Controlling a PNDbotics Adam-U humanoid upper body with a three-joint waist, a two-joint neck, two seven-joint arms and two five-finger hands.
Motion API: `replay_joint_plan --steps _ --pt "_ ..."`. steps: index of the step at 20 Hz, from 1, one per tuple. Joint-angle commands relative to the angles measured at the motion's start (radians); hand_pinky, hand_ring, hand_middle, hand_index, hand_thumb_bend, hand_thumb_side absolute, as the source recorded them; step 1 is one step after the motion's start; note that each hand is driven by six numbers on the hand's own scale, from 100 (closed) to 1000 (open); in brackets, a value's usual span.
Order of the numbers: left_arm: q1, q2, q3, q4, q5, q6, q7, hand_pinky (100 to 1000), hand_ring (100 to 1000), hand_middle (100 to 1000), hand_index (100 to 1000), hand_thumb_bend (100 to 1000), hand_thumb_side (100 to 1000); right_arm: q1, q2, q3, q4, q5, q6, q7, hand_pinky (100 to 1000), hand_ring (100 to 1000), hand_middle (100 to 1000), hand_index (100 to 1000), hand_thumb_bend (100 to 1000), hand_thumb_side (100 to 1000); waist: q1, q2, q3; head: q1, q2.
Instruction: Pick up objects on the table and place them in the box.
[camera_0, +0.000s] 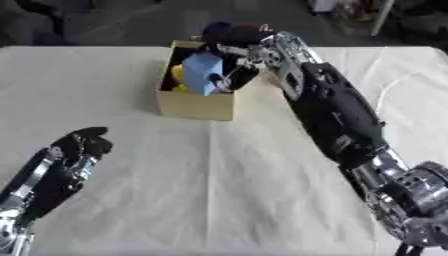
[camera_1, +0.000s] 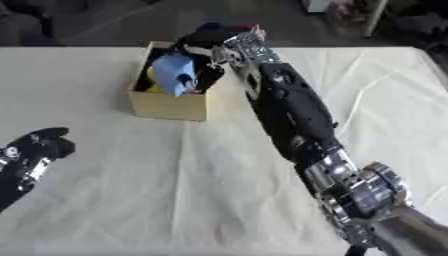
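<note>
One light-blue object occupied the middle of the scene, angular like a small carton, and it sat partly down inside the cardboard box, its upper part rising above the rim. A yellow item showed just beside it, deeper in the box, apparently already delivered. The right hand reached over the far rim of the box, its dark fingers curled down against the blue object, so it looked clamped on it rather than spread; I judged that the object was held this way because it was being lowered in and had not yet been let go. The right arm stretched diagonally across the table to reach that far, which explained its long extension. The left hand lay idle near the lower left corner, fingers bent inward with nothing in them, well apart from the box. The cream tablecloth around the box carried no other loose pieces that I could make out.
</note>
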Motion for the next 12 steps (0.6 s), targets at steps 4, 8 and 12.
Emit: replay_joint_plan --steps 4,8,12 --pt "-0.006 0.009 0.001 -0.016 0.005 0.0 -0.003 813 744 658 865 100 706 -0.017 -0.012 0.001 -0.004 0.087 -0.004 -0.05 839 841 865 981 237 546 0.011 -0.023 -0.001 -0.002 -0.003" --pt "-0.006 0.008 0.0 -0.016 0.005 0.0 -0.004 813 744 658 865 100 707 -0.02 -0.021 -0.003 -0.021 0.14 0.012 -0.107 836 843 883 985 247 543 0.009 -0.023 -0.002 -0.003 -0.003" --pt "-0.005 0.009 0.001 -0.016 0.005 0.001 -0.003 813 745 658 865 100 708 -0.021 -0.029 -0.013 -0.026 0.173 0.051 -0.175 830 834 883 983 254 577 0.009 -0.024 -0.003 -0.004 -0.003"
